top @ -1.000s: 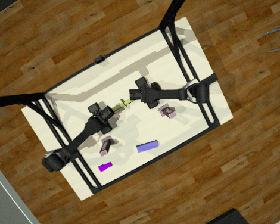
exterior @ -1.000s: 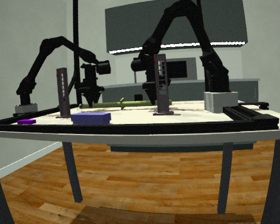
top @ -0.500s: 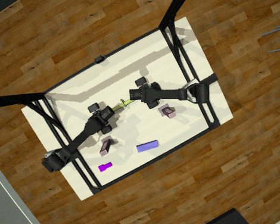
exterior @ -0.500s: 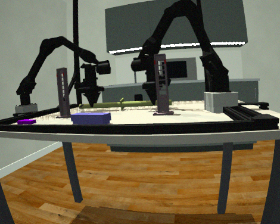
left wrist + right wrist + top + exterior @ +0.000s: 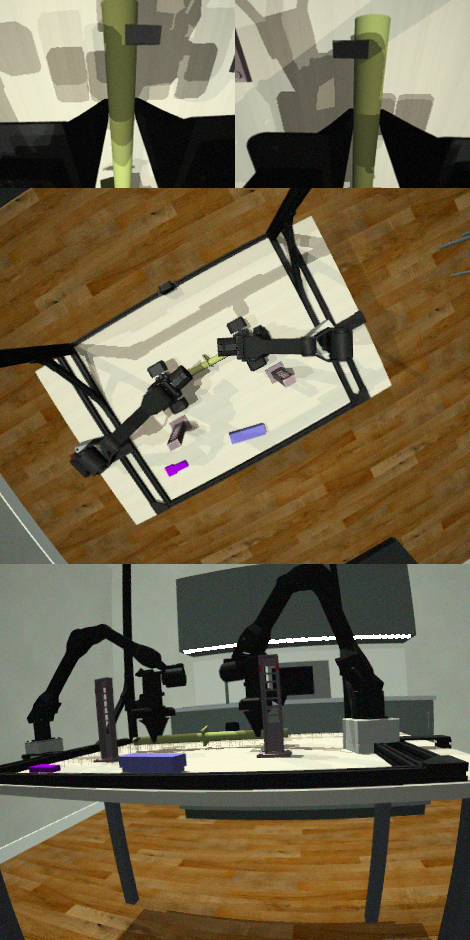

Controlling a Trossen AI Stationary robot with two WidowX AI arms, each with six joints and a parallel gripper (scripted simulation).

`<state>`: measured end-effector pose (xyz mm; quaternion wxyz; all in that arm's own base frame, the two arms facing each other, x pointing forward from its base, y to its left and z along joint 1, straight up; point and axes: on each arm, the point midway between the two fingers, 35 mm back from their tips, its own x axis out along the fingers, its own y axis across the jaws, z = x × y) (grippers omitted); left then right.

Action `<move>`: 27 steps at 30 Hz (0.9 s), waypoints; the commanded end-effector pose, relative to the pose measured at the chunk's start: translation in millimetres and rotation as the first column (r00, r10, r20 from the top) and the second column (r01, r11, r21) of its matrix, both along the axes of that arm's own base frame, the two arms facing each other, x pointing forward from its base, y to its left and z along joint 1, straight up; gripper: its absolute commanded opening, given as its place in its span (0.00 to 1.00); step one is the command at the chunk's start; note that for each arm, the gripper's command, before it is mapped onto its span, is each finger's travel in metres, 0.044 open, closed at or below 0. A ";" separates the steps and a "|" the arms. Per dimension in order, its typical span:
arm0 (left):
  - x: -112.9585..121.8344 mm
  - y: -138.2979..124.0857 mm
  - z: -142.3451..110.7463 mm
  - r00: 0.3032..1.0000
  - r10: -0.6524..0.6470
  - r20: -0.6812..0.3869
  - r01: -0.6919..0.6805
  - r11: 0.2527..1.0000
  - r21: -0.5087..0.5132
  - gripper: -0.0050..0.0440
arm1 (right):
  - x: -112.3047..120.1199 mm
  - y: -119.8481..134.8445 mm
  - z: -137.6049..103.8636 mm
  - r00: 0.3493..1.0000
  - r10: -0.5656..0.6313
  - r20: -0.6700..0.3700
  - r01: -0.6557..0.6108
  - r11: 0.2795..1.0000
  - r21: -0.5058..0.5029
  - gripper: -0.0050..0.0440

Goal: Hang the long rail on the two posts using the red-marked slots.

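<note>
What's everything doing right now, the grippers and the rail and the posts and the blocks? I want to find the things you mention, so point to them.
Left gripper (image 5: 223,350) (image 5: 258,733) (image 5: 122,102): shut on the rail.
Right gripper (image 5: 185,376) (image 5: 154,739) (image 5: 367,112): shut on the rail.
Rail (image 5: 214,360) (image 5: 225,735) (image 5: 121,75) (image 5: 370,84): held by both grippers, not hung.
Post by the purple piece (image 5: 175,445) (image 5: 103,724) (image 5: 242,65): upright, no rail on it.
Other post (image 5: 288,381) (image 5: 268,736): upright, no rail on it.
Blue block (image 5: 247,433) (image 5: 152,763): lying on the table.
Purple piece (image 5: 176,468) (image 5: 44,768): lying on the table.

Wood-plank floor (image 5: 300,498) (image 5: 250,864); 1 dark wall cabinet (image 5: 215,614), lit beneath.
</note>
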<state>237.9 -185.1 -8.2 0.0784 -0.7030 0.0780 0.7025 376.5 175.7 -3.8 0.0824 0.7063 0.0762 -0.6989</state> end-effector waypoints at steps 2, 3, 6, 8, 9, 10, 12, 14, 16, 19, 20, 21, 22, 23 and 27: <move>0.7 -0.3 29.0 1.000 0.001 0.006 -0.001 1.000 -0.007 0.10 | -0.3 0.4 30.4 1.000 0.000 0.000 0.000 1.000 0.006 0.10; 0.6 -0.2 30.3 1.000 0.001 0.006 -0.001 1.000 -0.007 0.10 | -0.4 0.4 31.7 1.000 0.000 0.000 0.000 1.000 0.006 0.10; 0.6 -0.2 30.3 1.000 0.001 0.006 -0.001 1.000 -0.007 0.10 | -0.4 0.4 31.7 1.000 0.000 0.000 0.000 1.000 0.006 0.10; 0.6 -0.2 30.3 1.000 0.001 0.006 -0.001 1.000 -0.007 0.10 | -0.4 0.4 31.7 1.000 0.000 0.000 0.000 1.000 0.006 0.10; 0.6 -0.2 30.3 1.000 0.001 0.006 -0.001 1.000 -0.007 0.10 | -0.4 0.4 31.7 1.000 0.000 0.000 0.000 1.000 0.006 0.10; 0.6 -0.2 30.3 1.000 0.001 0.006 -0.001 1.000 -0.007 0.10 | -0.4 0.4 31.7 1.000 0.000 0.000 0.000 1.000 0.006 0.10; 0.6 -0.2 30.3 1.000 0.001 0.006 -0.001 1.000 -0.007 0.10 | -0.4 0.4 31.7 1.000 0.000 0.000 0.000 1.000 0.006 0.10; 0.6 -0.1 30.0 1.000 0.001 0.005 -0.001 1.000 -0.006 0.10 | -0.4 0.3 31.3 1.000 0.000 -0.002 0.000 1.000 0.006 0.10; 0.6 0.5 28.5 1.000 0.000 -0.001 0.000 1.000 0.000 0.10 | -0.3 -0.5 29.0 1.000 -0.001 -0.009 0.001 1.000 0.007 0.10; 0.5 0.0 28.2 1.000 0.000 0.000 0.000 1.000 0.009 0.10 | -0.5 -0.2 28.6 1.000 -0.001 -0.009 0.001 1.000 -0.002 0.10; 0.4 -0.8 28.2 1.000 0.000 0.003 0.000 1.000 0.020 0.10 | -0.7 0.5 28.7 1.000 0.000 -0.007 0.000 1.000 -0.013 0.10; 0.2 -1.8 28.2 1.000 0.001 0.006 -0.001 0.999 0.033 0.10 | -0.9 1.2 28.7 1.000 0.000 -0.004 0.000 1.000 -0.026 0.10; 0.0 -2.7 28.2 1.000 0.001 0.009 -0.001 0.999 0.044 0.10 | -1.1 1.9 28.8 1.000 0.001 -0.001 -0.001 0.999 -0.037 0.10; -0.1 -3.2 28.2 1.000 0.001 0.011 -0.002 0.999 0.050 0.10 | -1.2 2.2 28.9 1.000 0.002 0.000 -0.002 0.999 -0.043 0.10; -0.2 -3.7 28.1 1.000 0.001 0.014 -0.002 0.998 0.064 0.10 | -1.3 2.7 28.8 1.000 0.002 0.003 -0.001 0.998 -0.057 0.10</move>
